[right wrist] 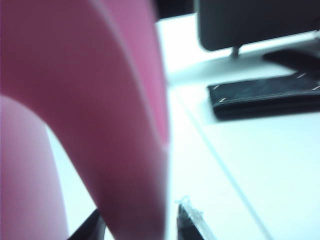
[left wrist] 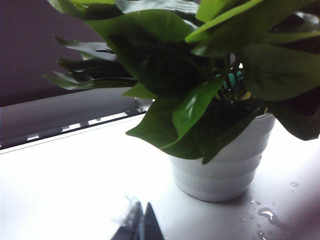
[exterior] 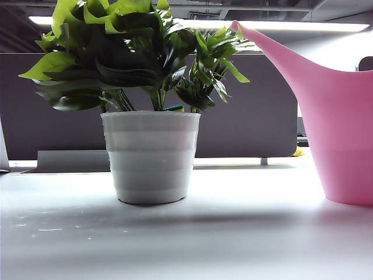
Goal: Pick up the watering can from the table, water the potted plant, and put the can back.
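Right gripper (right wrist: pixel 136 225): its dark fingers (right wrist: pixel 187 222) are standing on either side of a pink handle-like part of the large matte pink plastic watering can (right wrist: pixel 100 100); the view is blurred, so whether they are clamping it or standing loose cannot be told.

Left gripper (left wrist: pixel 139 225): the two dark fingertips are lying pressed together, clenched on nothing, low over the broad white-grey counter (left wrist: pixel 75 185), near the bushy green potted plant in its white ribbed round plastic pot (left wrist: pixel 220 172). Water droplets (left wrist: pixel 267 215) are sitting on the counter just beside the pot.

In the exterior view the potted plant (exterior: pixel 151 157) is standing upright on the counter (exterior: pixel 186 233). The watering can (exterior: pixel 341 128) is resting on the counter at the right, apart from the pot, its long spout sweeping up toward the leaves.

Beyond, in the right wrist view, a flat black slab (right wrist: pixel 265 95) is lying on the counter under a dark monitor (right wrist: pixel 255 22).
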